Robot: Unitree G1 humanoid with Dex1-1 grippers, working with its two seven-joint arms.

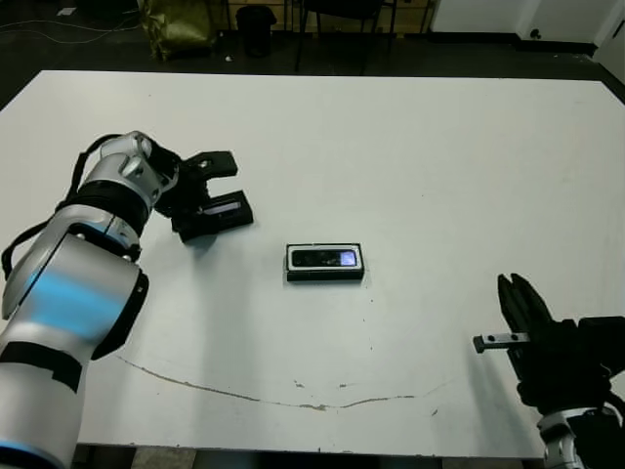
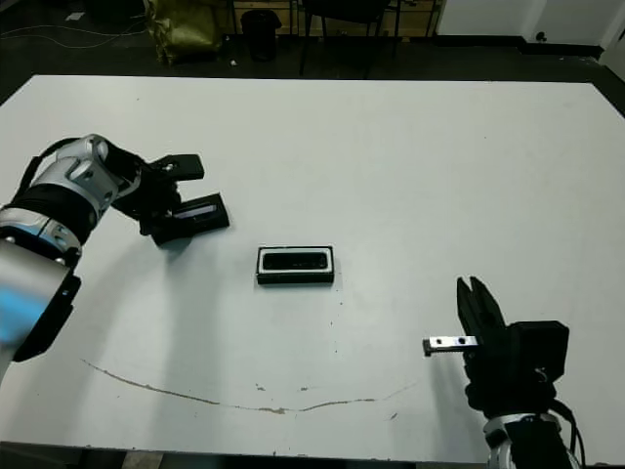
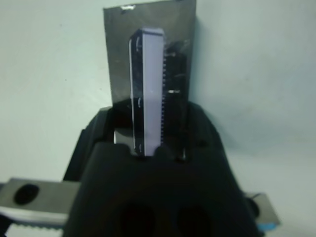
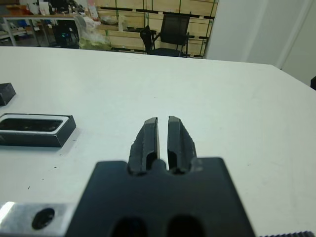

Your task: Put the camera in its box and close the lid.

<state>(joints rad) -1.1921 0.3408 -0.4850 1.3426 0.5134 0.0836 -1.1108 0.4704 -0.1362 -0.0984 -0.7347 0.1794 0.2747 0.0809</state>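
Judging by its build, the lid (image 1: 217, 214) is a thin, stiff, light cover that should not flex under a pinch, though its glossy strip looks slick, so a hold across the plain black edges seems safer than one on the shiny band. The left jaws (image 1: 207, 191) are closed on it at one end, at the left of the surface (image 1: 410, 156), with the rest of the lid sticking out toward the middle. In the left wrist view the lid (image 3: 148, 94) runs straight out between the fingers, black with a pale grey-lilac strip along its length and a row of tiny pale print beside it.

Near the middle of the surface lies the box (image 1: 325, 263), a shallow black rectangular tray with a white lining showing as a thin pale rim. The camera (image 1: 325, 259) sits inside it, a small black oblong with a bluish glassy patch facing up, so that part of the job looks done. The box is probably light enough to slide if the lid is pressed on from the side, so lowering the lid flat and square seems wise.

The right jaws (image 2: 477, 305) are closed on nothing, the two fingers (image 4: 148, 140) nearly touching, hovering near the front right of the surface, well apart from the box. A thin brown scratch (image 1: 293, 399) crosses the surface near its front edge.
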